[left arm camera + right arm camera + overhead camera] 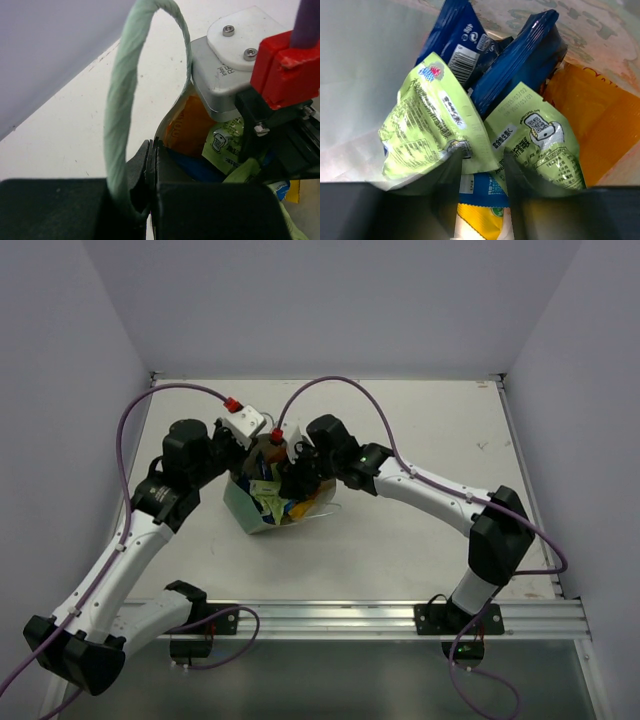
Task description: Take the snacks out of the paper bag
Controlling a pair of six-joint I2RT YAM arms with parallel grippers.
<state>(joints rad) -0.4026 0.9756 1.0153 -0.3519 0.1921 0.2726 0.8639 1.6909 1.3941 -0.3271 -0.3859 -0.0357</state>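
Right wrist | pale green crinkly sachets (432, 125) stood lengthwise, touching right gripper (483, 175) fingertips, dead ahead | we couldn't tell whether it gripped.

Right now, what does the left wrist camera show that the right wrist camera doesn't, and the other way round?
Left wrist only: the left gripper shut on the rim of the paper bag beside its string handle, the right arm's camera housing over the opening, and bare table.
Right wrist only: the left-hand green sachet and the right gripper straddling the sachets; whether it grips, I cannot tell.
Both: the orange pouch, the green sachet beside it, a dark blue chip bag and the blue and yellow candy pack.
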